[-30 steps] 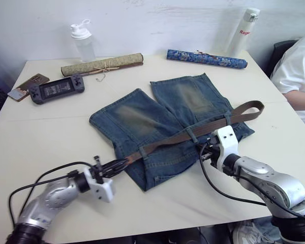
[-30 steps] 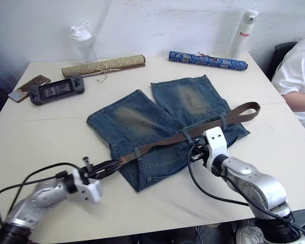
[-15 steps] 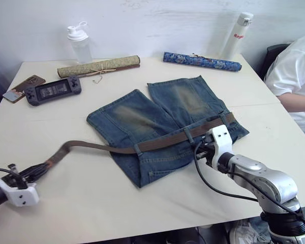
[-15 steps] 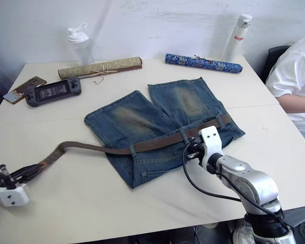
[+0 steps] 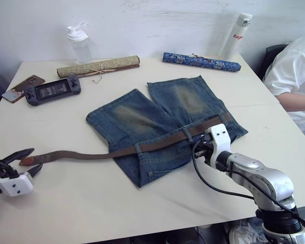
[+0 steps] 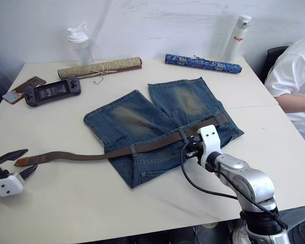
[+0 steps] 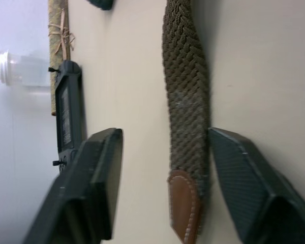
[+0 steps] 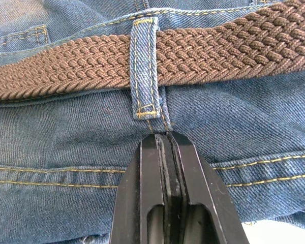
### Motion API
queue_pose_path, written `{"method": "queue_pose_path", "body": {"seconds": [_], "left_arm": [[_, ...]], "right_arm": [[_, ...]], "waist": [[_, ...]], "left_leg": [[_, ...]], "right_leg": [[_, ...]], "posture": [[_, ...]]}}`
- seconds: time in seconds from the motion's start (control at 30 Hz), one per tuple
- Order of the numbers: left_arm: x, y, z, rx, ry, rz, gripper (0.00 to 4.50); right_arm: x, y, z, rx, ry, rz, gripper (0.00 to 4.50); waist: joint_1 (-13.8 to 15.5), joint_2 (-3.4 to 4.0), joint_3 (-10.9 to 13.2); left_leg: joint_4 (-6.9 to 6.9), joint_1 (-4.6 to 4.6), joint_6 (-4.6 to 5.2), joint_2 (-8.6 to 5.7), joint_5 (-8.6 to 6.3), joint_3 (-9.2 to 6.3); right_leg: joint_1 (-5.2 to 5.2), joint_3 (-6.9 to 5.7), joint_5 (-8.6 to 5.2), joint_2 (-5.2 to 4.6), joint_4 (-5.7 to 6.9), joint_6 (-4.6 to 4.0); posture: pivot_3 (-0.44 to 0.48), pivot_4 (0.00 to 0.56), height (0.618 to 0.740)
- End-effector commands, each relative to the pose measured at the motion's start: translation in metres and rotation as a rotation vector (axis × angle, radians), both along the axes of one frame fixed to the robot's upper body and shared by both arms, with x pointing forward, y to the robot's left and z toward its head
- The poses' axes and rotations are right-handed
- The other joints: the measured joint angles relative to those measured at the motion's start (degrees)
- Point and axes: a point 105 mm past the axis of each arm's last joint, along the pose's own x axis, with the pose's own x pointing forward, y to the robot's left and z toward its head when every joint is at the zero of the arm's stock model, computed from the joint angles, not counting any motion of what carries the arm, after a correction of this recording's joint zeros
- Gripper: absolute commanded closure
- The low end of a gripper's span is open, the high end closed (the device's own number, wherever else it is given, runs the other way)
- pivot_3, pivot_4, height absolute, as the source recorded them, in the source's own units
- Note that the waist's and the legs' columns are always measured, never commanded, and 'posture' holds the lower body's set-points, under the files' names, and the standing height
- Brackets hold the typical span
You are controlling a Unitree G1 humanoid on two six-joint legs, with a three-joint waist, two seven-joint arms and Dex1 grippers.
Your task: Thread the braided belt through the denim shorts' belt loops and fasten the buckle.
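Table [image 5: 142, 203], braided belt [image 5: 91, 154] released, left gripper [image 5: 21, 161] reopened.

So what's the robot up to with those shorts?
It is threading a braided belt through the loops of the denim shorts on the table. The belt runs under the belt loops along the waistband. Its tan tip lies flat on the table between the open fingers of the left gripper. The right gripper, fingers shut, presses on the denim just below one loop. Nothing is buckled yet.
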Motion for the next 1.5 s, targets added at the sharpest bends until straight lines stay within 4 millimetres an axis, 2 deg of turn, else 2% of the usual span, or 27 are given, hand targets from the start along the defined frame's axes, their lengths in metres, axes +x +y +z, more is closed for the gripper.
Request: {"method": "queue_pose_path", "body": {"seconds": [0.03,0.13,0.17,0.23,0.37,0.5,0.57,0.63,0.67,0.8,0.9,1.03,1.13,1.27,1.5], "left_arm": [[0.003,-0.009,0.022,-0.082,-0.045,-0.048,1.17],[0.007,-0.042,0.029,-0.203,-0.023,-0.179,1.17],[0.006,-0.055,0.028,-0.243,0.009,-0.224,1.17],[0.000,-0.084,0.022,-0.322,0.116,-0.323,1.17],[-0.017,-0.150,0.020,-0.512,0.333,-0.493,1.17],[-0.033,-0.213,0.022,-0.609,0.505,-0.644,1.17],[-0.036,-0.244,0.022,-0.630,0.553,-0.716,1.17],[-0.031,-0.266,0.026,-0.674,0.561,-0.763,1.17],[-0.028,-0.274,0.028,-0.697,0.570,-0.778,1.17],[-0.019,-0.288,0.018,-0.658,0.629,-0.783,1.17],[-0.014,-0.293,0.005,-0.585,0.699,-0.780,1.17],[-0.014,-0.298,0.001,-0.593,0.749,-0.831,1.17],[-0.016,-0.300,-0.001,-0.582,0.792,-0.868,1.17],[-0.017,-0.305,-0.006,-0.496,0.830,-0.911,1.17],[0.000,-0.322,-0.012,-0.396,0.769,-0.874,1.17]], "right_arm": [[-0.007,-0.007,-0.033,-0.019,0.146,-0.036,2.74],[-0.007,-0.008,-0.030,0.008,0.142,-0.035,1.35],[-0.007,-0.008,-0.028,0.013,0.137,-0.033,0.81],[-0.007,-0.010,-0.022,0.028,0.120,-0.036,0.04],[-0.011,-0.011,-0.002,0.069,0.079,-0.002,0.04],[-0.021,-0.019,0.022,0.056,0.018,0.082,0.04],[-0.032,-0.022,0.040,0.048,-0.028,0.161,0.04],[-0.044,-0.024,0.054,0.021,-0.072,0.256,0.04],[-0.048,-0.025,0.060,0.015,-0.085,0.285,0.04],[-0.052,-0.037,0.071,-0.074,-0.143,0.301,0.04],[-0.057,-0.044,0.070,-0.149,-0.157,0.327,0.04],[-0.058,-0.058,0.064,-0.295,-0.173,0.362,0.04],[-0.049,-0.080,0.057,-0.498,-0.188,0.378,0.04],[-0.022,-0.117,0.043,-0.835,-0.208,0.381,0.04],[0.005,-0.139,0.015,-1.066,-0.171,0.364,0.04]], "waist": [[-0.2,-0.16,0.0],[-0.2,-0.16,0.0],[-0.2,-0.16,0.0],[-0.2,-0.14,0.0],[0.1,0.03,0.2],[1.3,0.43,0.5],[1.6,1.11,0.9],[2.3,1.71,1.3],[2.6,1.77,1.3],[2.5,1.54,1.6],[2.8,1.31,1.7],[2.9,1.15,1.8],[2.9,1.04,1.9],[2.7,0.99,1.9],[2.6,0.79,1.9]], "left_leg": [[0.00,-0.01,-0.01,0.01,-0.01,-0.01],[0.07,-0.04,0.00,0.02,-0.03,0.00],[0.11,-0.03,0.02,0.01,-0.05,0.00],[0.15,-0.02,0.07,0.01,-0.09,-0.03],[0.12,-0.13,0.11,-0.02,-0.13,-0.03],[0.18,-0.26,0.19,-0.10,-0.11,-0.04],[0.17,-0.28,0.24,-0.15,-0.09,-0.02],[0.16,-0.33,0.29,-0.24,-0.07,-0.01],[0.09,-0.32,0.32,-0.31,-0.05,0.05],[0.08,-0.33,0.13,-0.14,0.03,0.09],[0.13,-0.29,0.05,-0.16,0.08,0.24],[0.19,-0.31,0.07,-0.20,0.08,0.30],[0.25,-0.31,0.09,-0.22,0.07,0.36],[0.26,-0.19,0.13,-0.28,0.11,0.57],[0.34,-0.11,0.13,-0.29,0.27,0.78]], "right_leg": [[0.00,-0.04,0.00,0.00,-0.01,0.00],[0.04,-0.11,0.01,-0.05,-0.06,0.00],[0.07,-0.11,0.02,-0.07,-0.09,0.02],[0.08,-0.09,0.06,-0.09,-0.19,0.03],[0.12,-0.06,0.08,-0.10,-0.31,0.04],[0.09,-0.07,0.12,-0.10,-0.36,0.11],[0.10,-0.06,0.15,-0.09,-0.38,0.16],[0.07,-0.05,0.17,-0.10,-0.41,0.20],[0.03,-0.01,0.18,-0.11,-0.39,0.24],[-0.05,-0.01,0.16,0.22,-0.33,0.23],[-0.07,0.09,0.16,0.25,-0.31,0.23],[-0.07,0.14,0.19,0.19,-0.36,0.28],[-0.06,0.19,0.21,0.12,-0.39,0.33],[-0.05,0.20,0.27,0.09,-0.38,0.43],[-0.13,0.17,0.30,0.06,-0.21,0.48]], "posture": [[0.000,0.150,0.717],[0.000,0.150,0.717],[0.000,0.150,0.717],[0.000,0.150,0.717],[0.000,0.150,0.717],[0.000,0.150,0.717],[0.000,0.150,0.717],[0.000,0.150,0.717],[0.000,0.150,0.717],[0.000,0.150,0.717],[0.000,0.150,0.717],[0.000,0.150,0.717],[0.000,0.150,0.717],[0.000,0.150,0.717],[0.000,0.150,0.717]]}}
